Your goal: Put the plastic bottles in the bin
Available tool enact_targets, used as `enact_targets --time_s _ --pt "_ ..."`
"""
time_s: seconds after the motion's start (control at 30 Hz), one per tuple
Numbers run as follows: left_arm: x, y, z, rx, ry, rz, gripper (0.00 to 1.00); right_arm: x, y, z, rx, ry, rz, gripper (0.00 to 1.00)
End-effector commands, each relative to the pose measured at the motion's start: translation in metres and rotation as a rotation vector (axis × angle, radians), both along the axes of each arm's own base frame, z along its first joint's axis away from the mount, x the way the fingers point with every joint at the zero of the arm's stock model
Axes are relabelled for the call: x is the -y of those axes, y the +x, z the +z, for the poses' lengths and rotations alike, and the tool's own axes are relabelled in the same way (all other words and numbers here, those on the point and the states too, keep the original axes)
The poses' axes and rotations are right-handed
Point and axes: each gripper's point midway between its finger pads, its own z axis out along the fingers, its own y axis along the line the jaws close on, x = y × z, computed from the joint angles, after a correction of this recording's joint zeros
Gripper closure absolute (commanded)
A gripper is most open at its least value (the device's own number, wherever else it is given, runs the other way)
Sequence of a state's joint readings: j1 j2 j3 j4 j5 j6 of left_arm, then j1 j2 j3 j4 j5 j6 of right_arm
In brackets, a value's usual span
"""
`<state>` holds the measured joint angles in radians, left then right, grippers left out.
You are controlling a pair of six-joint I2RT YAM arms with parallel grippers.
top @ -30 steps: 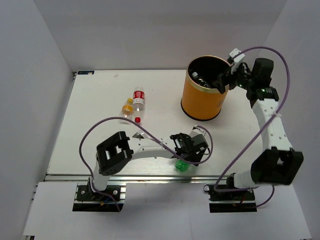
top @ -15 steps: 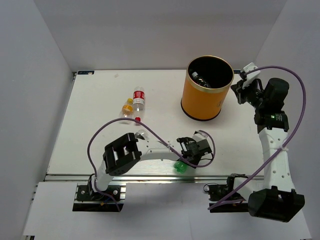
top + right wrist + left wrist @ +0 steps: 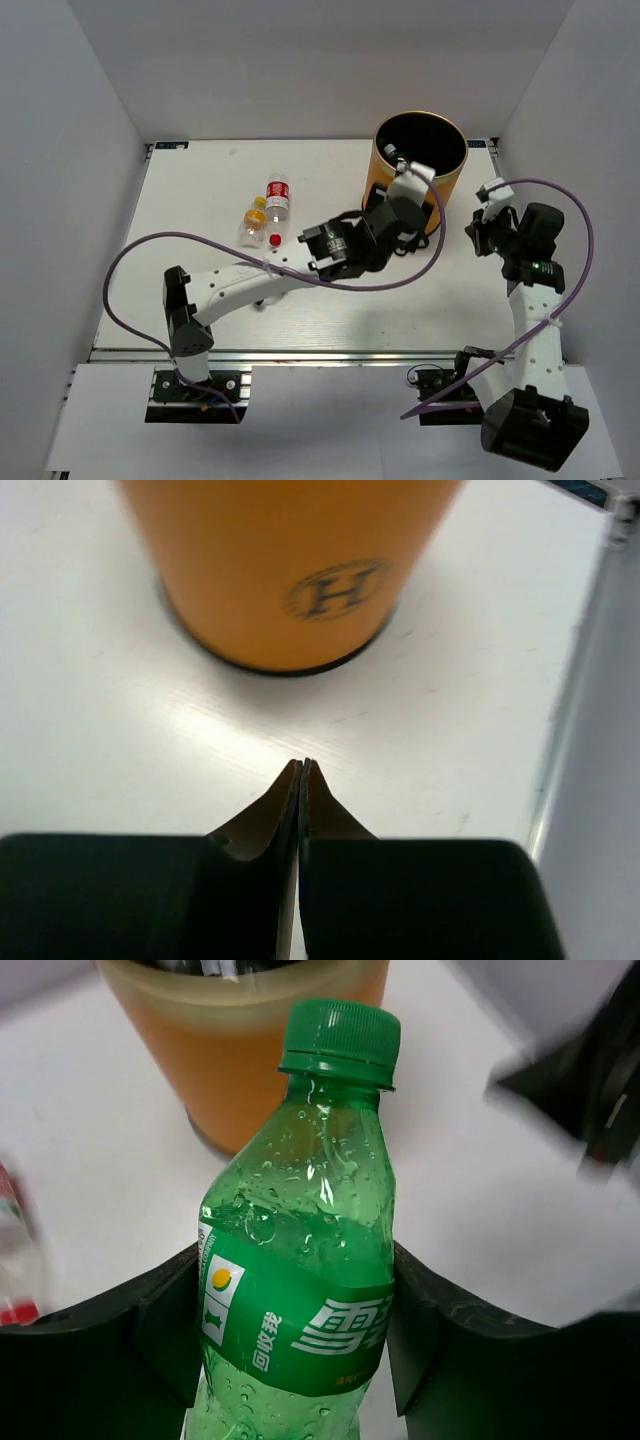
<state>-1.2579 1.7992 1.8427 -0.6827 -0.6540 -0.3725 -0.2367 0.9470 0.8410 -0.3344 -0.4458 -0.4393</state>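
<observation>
My left gripper clamped the green bottle at its label, jaws half spread, cap pointing at the orange bin just beyond; my right gripper sat pinched shut on nothing, facing the bin's base, other bottles lying well left

Green bottle, white lettering on its green label — orange bin with dark circled H — white table.

green bottle: glossy plastic | bin: smooth, matt orange | jaws: matt black
</observation>
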Motion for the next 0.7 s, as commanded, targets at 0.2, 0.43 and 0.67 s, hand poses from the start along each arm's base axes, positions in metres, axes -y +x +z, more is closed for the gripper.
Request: enact_targets --time_s 0.2,0.43,0.67 --pt "0.017 0.07 0.18 0.489 -0.237 0.089 0.88 -0.078 -0.097 -0.023 -0.005 0.018 0.508 1.0" --pt "0.037 0.125 0.179 0.588 -0.299 0.124 0.8 -0.093 -0.138 -0.064 -0.076 -0.004 0.691 1.0" --pt "0.036 0.198 0.164 0.608 -0.441 0.212 0.76 -0.098 -0.154 -0.075 -0.081 -0.024 0.772 1.0"
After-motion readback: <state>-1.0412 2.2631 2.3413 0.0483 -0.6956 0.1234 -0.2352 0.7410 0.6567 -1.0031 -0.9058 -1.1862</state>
